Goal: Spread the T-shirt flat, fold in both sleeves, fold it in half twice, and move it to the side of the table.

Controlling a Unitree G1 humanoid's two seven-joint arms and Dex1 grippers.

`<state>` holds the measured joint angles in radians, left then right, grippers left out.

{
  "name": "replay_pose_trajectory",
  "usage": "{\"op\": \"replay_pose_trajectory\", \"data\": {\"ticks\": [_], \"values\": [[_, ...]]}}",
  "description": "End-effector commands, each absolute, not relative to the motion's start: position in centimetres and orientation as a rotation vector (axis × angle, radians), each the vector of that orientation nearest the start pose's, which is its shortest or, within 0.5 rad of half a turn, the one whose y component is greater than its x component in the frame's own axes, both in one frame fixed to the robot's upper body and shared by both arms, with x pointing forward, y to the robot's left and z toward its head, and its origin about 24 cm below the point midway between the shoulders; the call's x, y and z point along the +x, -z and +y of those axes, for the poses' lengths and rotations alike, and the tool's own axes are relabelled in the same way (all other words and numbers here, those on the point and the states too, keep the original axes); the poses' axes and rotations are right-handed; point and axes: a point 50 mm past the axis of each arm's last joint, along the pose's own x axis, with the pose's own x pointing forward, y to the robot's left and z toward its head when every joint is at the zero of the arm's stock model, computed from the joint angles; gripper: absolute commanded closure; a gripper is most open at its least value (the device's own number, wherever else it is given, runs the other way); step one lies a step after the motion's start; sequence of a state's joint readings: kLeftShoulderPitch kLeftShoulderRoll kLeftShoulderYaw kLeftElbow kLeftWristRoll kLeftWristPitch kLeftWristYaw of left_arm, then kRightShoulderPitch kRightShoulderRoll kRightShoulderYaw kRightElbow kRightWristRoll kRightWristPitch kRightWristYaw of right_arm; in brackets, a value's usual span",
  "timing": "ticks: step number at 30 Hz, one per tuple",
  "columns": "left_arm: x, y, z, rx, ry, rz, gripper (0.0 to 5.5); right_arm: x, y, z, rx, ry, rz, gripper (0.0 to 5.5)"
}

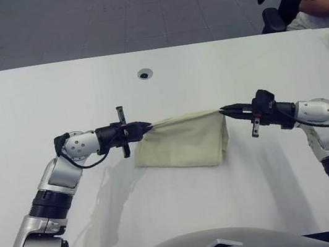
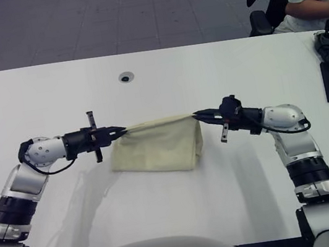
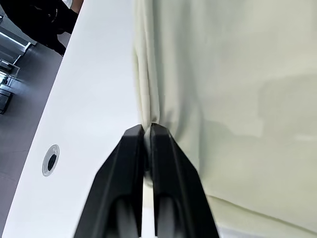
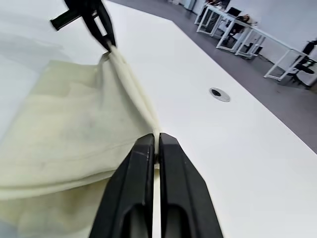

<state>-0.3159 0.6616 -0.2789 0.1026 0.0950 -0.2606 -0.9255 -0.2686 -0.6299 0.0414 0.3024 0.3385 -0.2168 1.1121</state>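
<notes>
From the head camera: could lose the fold through a slipping pinch, with so little cloth in each grip; could also skew the layers through an uneven pull or an early drop on one side (a judgement, not something seen). Left gripper (image 1: 147, 125) clamped on the T-shirt (image 1: 183, 142) at its 9 o'clock upper corner, right gripper (image 1: 224, 111) clamped at the 3 o'clock upper corner, far edge stretched taut between the two. Rest of the folded cloth sagging toward 6 o'clock onto the white table (image 1: 35, 100), near mid-table, at about 6 o'clock from the round cable port (image 1: 145, 74). From the left wrist: fingers (image 3: 126, 163) pressed nearly together on a thin bunched edge, only the tips biting, cloth fanning away beyond them; likeliest spot for a slip. From the right wrist: fingers (image 4: 141, 168) likewise closed on a narrow ridge of fabric, taut hem running off to the other gripper, looser layers slack beside it and liable to open if dragged across the surface.
</notes>
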Motion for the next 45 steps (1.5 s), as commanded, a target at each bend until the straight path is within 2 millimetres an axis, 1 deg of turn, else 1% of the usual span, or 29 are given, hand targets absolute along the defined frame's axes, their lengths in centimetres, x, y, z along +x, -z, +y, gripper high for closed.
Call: {"op": "replay_pose_trajectory", "data": {"ticks": [1, 2, 3, 4, 6, 7, 8, 9, 11, 14, 17, 18, 21, 22, 24, 26, 27, 28, 30, 32, 33, 35, 36, 38, 41, 43, 44, 45], "values": [[28.3, -8.9, 17.3, 0.922, 1.082, 0.015, 5.46, 28.8, -9.3, -22.5, -0.321, -0.949, -0.050, 5.07], [29.0, -9.0, 17.4, 0.905, 1.009, 0.007, 5.10, 28.9, -9.1, -22.6, -0.314, -0.923, -0.045, 4.96], [29.6, -9.1, 17.5, 0.880, 0.937, -0.001, 5.05, 29.0, -8.9, -22.7, -0.312, -0.896, -0.044, 4.83], [30.1, -9.2, 17.6, 0.855, 0.879, -0.012, 4.88, 29.1, -8.8, -22.8, -0.308, -0.872, -0.045, 4.67], [31.2, -9.6, 17.5, 0.745, 0.729, -0.040, 4.53, 29.2, -8.6, -23.1, -0.315, -0.820, -0.057, 4.35], [31.5, -9.7, 17.5, 0.704, 0.683, -0.044, 4.32, 29.3, -8.6, -23.3, -0.314, -0.799, -0.064, 4.14], [31.6, -9.7, 17.4, 0.661, 0.640, -0.048, 4.21, 29.3, -8.6, -23.2, -0.310, -0.783, -0.076, 4.03], [31.6, -9.5, 17.1, 0.624, 0.623, -0.044, 3.98, 29.4, -8.7, -23.1, -0.312, -0.765, -0.091, 3.82], [31.5, -9.2, 16.6, 0.542, 0.585, -0.032, 3.68, 29.4, -8.8, -22.4, -0.314, -0.760, -0.124, 3.53], [31.7, -8.6, 17.4, 0.497, 0.470, 0.021, 3.13, 29.1, -8.8, -19.7, -0.335, -0.846, -0.171, 3.00], [31.8, -9.0, 18.8, 0.493, 0.366, 0.017, 2.65, 29.3, -8.7, -16.7, -0.365, -0.923, -0.203, 2.53], [31.7, -9.5, 19.0, 0.483, 0.339, -0.008, 2.53, 29.5, -8.6, -15.8, -0.374, -0.944, -0.205, 2.42], [31.2, -12.0, 19.4, 0.400, 0.235, -0.163, 1.97, 30.4, -8.1, -12.1, -0.411, -1.012, -0.214, 1.88], [30.9, -12.7, 19.5, 0.365, 0.196, -0.211, 1.88, 30.9, -8.0, -10.8, -0.420, -1.032, -0.214, 1.79], [30.3, -13.6, 19.5, 0.302, 0.143, -0.275, 1.45, 31.6, -7.7, -8.6, -0.451, -1.070, -0.202, 1.38], [29.6, -13.8, 19.1, 0.284, 0.131, -0.309, 1.13, 32.4, -7.3, -6.7, -0.495, -1.094, -0.177, 1.08], [29.3, -13.6, 18.6, 0.285, 0.142, -0.314, 1.05, 32.8, -7.0, -6.0, -0.526, -1.096, -0.162, 1.00], [29.1, -13.4, 18.3, 0.287, 0.150, -0.313, 0.80, 33.1, -6.7, -5.6, -0.554, -1.092, -0.145, 0.75], [28.9, -13.0, 17.8, 0.294, 0.159, -0.304, 0.52, 33.4, -5.8, -5.1, -0.621, -1.090, -0.101, 0.49], [28.8, -12.9, 17.6, 0.288, 0.151, -0.303, 0.19, 33.4, -4.7, -5.5, -0.689, -1.090, -0.049, 0.17], [28.7, -13.1, 17.5, 0.283, 0.148, -0.309, 0.11, 33.3, -4.0, -6.1, -0.710, -1.097, -0.017, 0.11], [28.6, -13.3, 17.4, 0.280, 0.149, -0.317, 0.11, 32.7, -2.4, -8.1, -0.766, -1.109, 0.056, 0.11], [28.6, -13.4, 17.3, 0.287, 0.144, -0.321, 0.11, 32.6, -1.8, -9.4, -0.794, -1.085, 0.092, 0.11], [28.5, -13.4, 17.3, 0.300, 0.134, -0.321, 0.11, 32.7, -1.3, -11.9, -0.799, -0.997, 0.153, 0.11], [28.3, -13.3, 17.1, 0.292, 0.133, -0.318, 0.11, 33.0, -1.3, -16.3, -0.706, -0.805, 0.224, 0.11], [27.9, -13.3, 17.0, 0.294, 0.135, -0.320, 0.11, 32.8, -1.6, -20.3, -0.608, -0.625, 0.247, 0.11], [27.7, -13.4, 17.0, 0.296, 0.130, -0.321, 0.11, 32.5, -1.9, -22.0, -0.536, -0.542, 0.249, 0.11], [27.4, -13.4, 17.1, 0.297, 0.124, -0.324, 0.11, 32.1, -2.2, -24.3, -0.458, -0.432, 0.256, 0.11]]}}
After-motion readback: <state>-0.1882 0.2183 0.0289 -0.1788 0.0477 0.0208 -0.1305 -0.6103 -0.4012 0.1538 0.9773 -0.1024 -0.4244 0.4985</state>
